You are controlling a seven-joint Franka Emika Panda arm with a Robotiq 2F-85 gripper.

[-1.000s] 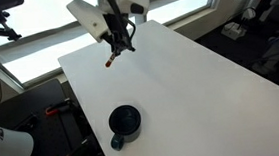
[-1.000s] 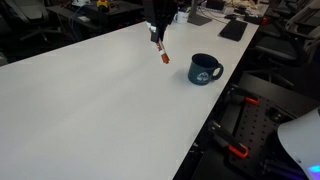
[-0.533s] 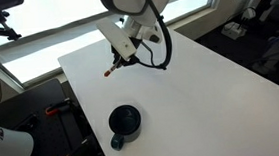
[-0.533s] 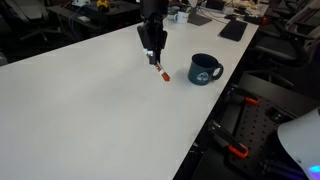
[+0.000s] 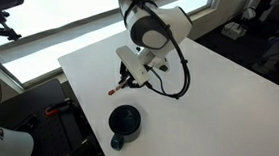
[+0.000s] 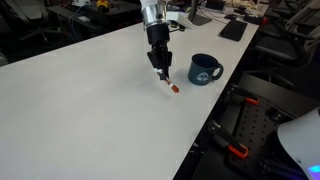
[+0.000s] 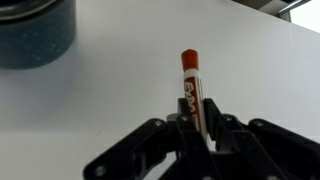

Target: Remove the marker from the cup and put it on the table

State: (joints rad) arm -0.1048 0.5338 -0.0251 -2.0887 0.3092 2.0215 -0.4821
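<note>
My gripper [image 5: 130, 79] [image 6: 160, 68] [image 7: 198, 122] is shut on the marker [image 5: 117, 88] [image 6: 169, 84] [image 7: 192, 88], a thin white pen with a reddish-orange tip. The marker points down and its tip is at or just above the white table [image 5: 220, 82] [image 6: 80, 110] [image 7: 110, 90]. The dark navy cup [image 5: 123, 123] [image 6: 204, 69] stands upright on the table, apart from the marker, with its handle to the side. In the wrist view the cup [image 7: 35, 30] is at the top left corner. The cup looks empty.
The table's edge runs close to the cup in both exterior views. Off the table are a black frame with orange clamps [image 6: 240, 150] and office clutter [image 6: 225, 15]. A window ledge [image 5: 37, 46] runs behind the table.
My gripper has come down and moved toward the cup with the marker in it. The marker's tip is now close to the tabletop. The cup has not moved.
</note>
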